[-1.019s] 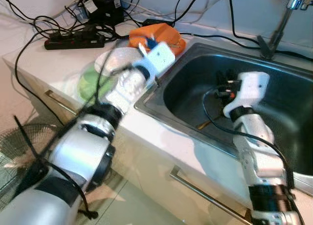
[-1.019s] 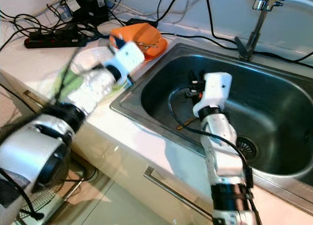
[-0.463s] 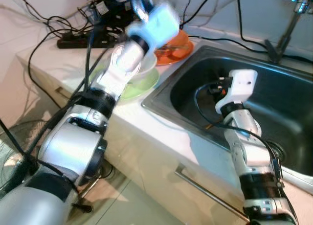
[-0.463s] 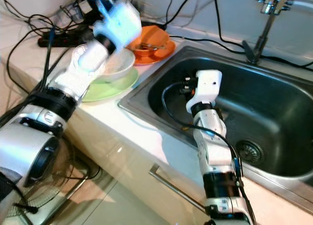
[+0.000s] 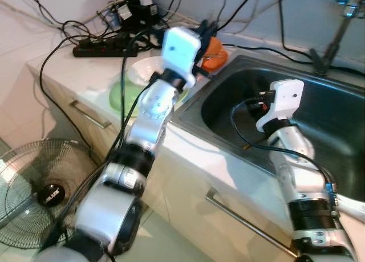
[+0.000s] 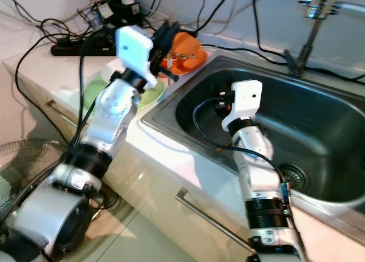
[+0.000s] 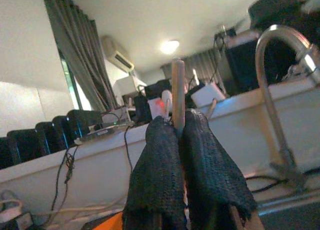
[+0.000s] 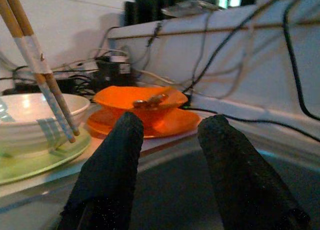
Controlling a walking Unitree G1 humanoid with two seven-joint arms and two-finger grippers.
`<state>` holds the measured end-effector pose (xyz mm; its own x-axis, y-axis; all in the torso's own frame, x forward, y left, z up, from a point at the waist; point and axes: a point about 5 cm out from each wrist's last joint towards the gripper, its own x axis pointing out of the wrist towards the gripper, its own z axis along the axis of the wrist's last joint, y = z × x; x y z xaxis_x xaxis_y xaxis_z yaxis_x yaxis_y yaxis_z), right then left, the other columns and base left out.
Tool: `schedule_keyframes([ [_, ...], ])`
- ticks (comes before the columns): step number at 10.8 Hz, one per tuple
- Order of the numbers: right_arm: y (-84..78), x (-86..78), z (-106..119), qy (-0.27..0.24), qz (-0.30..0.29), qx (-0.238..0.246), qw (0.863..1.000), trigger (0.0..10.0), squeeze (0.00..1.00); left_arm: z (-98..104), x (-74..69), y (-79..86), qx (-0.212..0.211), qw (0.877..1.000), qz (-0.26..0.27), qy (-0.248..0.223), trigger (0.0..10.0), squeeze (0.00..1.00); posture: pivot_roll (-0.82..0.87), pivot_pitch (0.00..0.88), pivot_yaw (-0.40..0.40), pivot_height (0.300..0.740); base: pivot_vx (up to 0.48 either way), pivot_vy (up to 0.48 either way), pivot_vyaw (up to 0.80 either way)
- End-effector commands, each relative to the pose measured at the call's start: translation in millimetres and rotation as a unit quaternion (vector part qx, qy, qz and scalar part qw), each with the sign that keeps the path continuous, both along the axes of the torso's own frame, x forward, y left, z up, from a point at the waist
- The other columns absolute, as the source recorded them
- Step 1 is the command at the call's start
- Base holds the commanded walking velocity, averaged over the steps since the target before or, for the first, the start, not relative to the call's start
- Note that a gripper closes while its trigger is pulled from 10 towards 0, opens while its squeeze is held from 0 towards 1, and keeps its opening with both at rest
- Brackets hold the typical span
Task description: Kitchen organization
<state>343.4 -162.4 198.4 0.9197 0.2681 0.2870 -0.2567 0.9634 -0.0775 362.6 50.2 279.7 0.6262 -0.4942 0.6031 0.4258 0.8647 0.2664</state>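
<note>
Up by the orange bowl (image 6: pixel 183 50), the left gripper (image 7: pixel 180 140) pinches two chopsticks (image 8: pixel 40 72) over one white bowl (image 8: pixel 30 122). Right gripper (image 8: pixel 167 155) gapes empty above the sink (image 6: pixel 319 131).

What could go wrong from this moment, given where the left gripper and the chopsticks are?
The left gripper pinches the chopsticks near one end only; they could twist or slip out. Their free ends hang beside the white bowl on the green plate, so a low swing might knock it. Cables trail across the counter near the left arm and might snag.
</note>
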Motion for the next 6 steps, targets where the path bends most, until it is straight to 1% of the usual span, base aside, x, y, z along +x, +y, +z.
schedule_keyframes([
  [1, 1.7, 0.0, 7, -0.014, 0.029, -0.008, 0.999, 10.0, 1.00, -2, -1.7, 4.4, -0.010, 1.000, -0.003, 0.011, 10.0, 0.00, 0.10, 0.000, 0.054, 0.740, 0.000, 0.000, 0.00],
  [3, 6.0, -5.1, 8, -0.022, 0.068, -0.018, 0.997, 10.0, 1.00, -3, -5.8, 4.4, -0.016, 1.000, -0.012, 0.018, 10.0, 0.00, 0.10, 0.000, 0.060, 0.740, 0.000, 0.000, 0.00],
  [6, 20.3, -11.6, 4, -0.021, 0.113, -0.019, 0.993, 10.0, 1.00, -6, -13.4, -7.2, -0.025, 0.998, -0.048, 0.040, 10.0, 0.00, 0.09, 0.000, 0.064, 0.740, 0.000, 0.000, 0.00],
])
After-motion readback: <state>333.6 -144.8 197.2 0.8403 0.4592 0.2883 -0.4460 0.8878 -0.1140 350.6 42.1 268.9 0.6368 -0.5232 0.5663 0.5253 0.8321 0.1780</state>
